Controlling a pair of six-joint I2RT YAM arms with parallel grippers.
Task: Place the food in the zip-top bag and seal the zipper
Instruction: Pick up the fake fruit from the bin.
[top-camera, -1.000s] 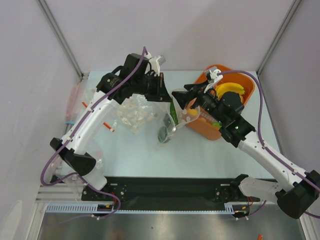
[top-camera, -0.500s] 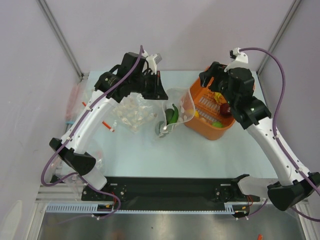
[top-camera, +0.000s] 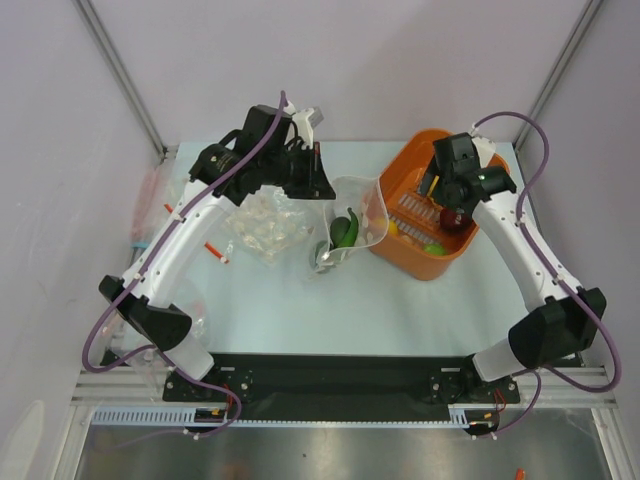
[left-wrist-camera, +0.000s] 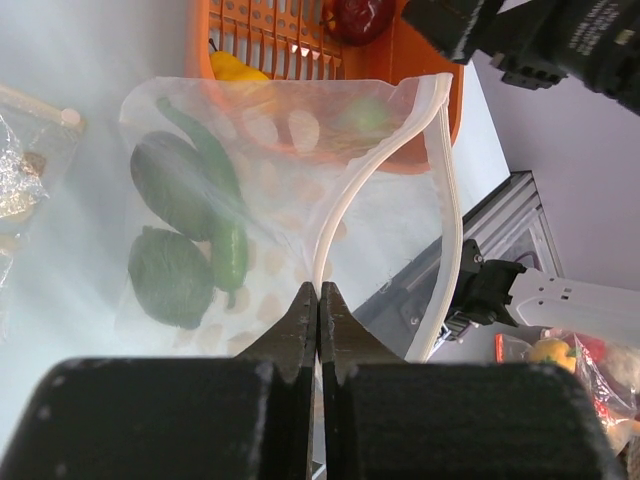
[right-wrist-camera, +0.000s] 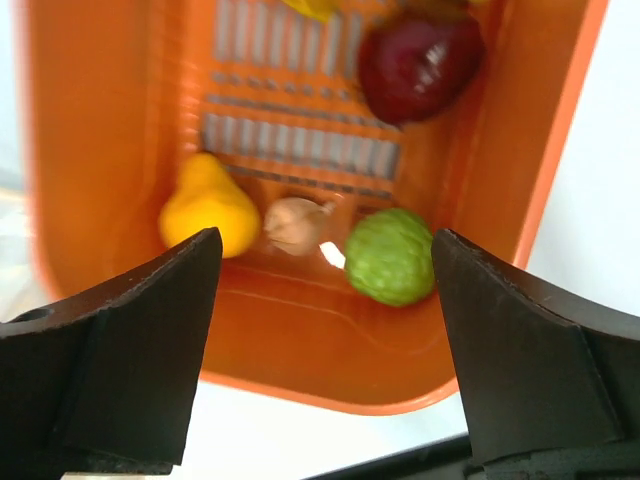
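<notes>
Over far-right corner of counter (top-camera: 400, 300), right tool (right-wrist-camera: 322, 262) gapes above orange basket (right-wrist-camera: 110, 120): centre on lime (right-wrist-camera: 390, 256), descend straight. Left tool (left-wrist-camera: 318, 296) pinches zip-top bag (left-wrist-camera: 285, 135) rim; hold mouth wide.

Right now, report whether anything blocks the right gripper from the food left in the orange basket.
Nothing visible does. The right gripper hangs open over the orange basket, and the dark red apple, green fruit and yellow fruit lie uncovered on its floor. Only the basket walls flank them.
</notes>
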